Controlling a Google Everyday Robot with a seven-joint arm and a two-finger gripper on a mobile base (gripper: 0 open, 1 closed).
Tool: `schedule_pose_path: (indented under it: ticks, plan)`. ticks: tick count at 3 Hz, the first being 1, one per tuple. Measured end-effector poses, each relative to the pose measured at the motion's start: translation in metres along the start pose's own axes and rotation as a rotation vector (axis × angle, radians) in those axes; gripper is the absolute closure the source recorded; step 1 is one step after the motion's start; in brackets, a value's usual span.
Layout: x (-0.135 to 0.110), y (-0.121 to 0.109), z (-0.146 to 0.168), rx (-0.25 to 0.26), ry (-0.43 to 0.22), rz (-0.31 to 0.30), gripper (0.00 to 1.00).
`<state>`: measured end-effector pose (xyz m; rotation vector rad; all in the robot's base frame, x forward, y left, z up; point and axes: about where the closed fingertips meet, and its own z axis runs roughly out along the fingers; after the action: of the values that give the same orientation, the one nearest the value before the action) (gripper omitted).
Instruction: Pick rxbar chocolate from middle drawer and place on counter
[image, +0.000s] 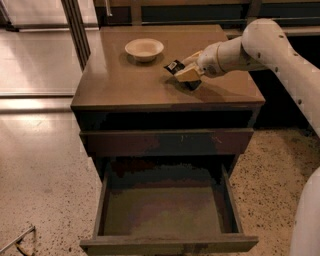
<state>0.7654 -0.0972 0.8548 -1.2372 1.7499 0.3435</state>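
Reaching across the cabinet from its right side. The counter (125, 85) is glossy tan, with the closed drawer front (165, 142) below it, and lower down the middle drawer (165, 212) is pulled out, nothing showing on its grey-brown floor. My arm (260, 45) comes in over the right rear of the top. A pale bowl (144, 49) sits near the back, just left of my gripper (186, 75). The gripper is low over the counter, right of centre, loosening around the rxbar chocolate (174, 65), whose printed end pokes out toward the bowl. Judgement: the lift from the drawer is done and only the set-down remains. Risks: the bar looks tilted in the grasp, so letting go from here could make it land on an edge, flip or skid. A push leftward could nudge the bowl. Dragging the wrapper on the slick top might slide it toward the front lip, above the open drawer. Hard to make out: whether the bar's lower end touches the counter, since a dark patch under my fingers could be wrapper or shadow. The arm's far end is cut off at the frame.
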Motion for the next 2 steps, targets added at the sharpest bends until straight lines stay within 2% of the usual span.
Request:
schedule_pose_path:
  ticks: [2]
  plan:
    - [0.0000,0.0000,0.0001,0.000,0.000,0.000,0.37]
